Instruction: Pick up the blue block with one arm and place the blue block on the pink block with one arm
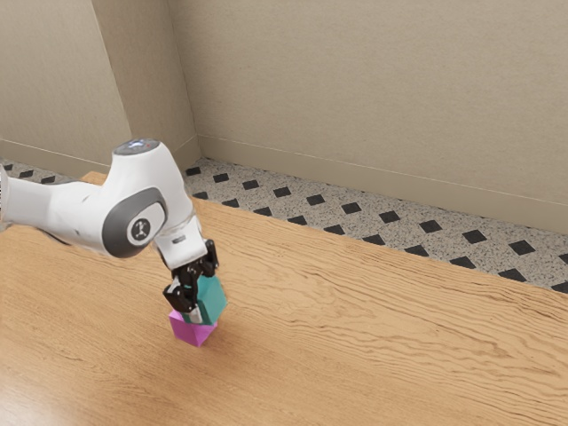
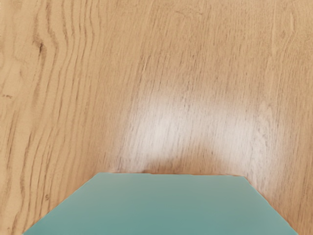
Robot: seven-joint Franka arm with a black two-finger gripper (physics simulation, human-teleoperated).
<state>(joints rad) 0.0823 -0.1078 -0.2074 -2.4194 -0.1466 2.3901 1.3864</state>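
Gripper (image 1: 190,308) closed narrow on the blue block (image 1: 213,297), fingers at two sides. Block sits off-centre over the pink block (image 1: 193,332), on it or just above; contact is unclear. In the wrist view, blue block (image 2: 161,205) under the hand, wooden table (image 2: 146,73) beyond.

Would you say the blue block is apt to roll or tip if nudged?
Rolling seems unlikely: the blue block has flat faces. It looks rigid in the gripper. It might tip, seeming to sit off-centre above the pink block.
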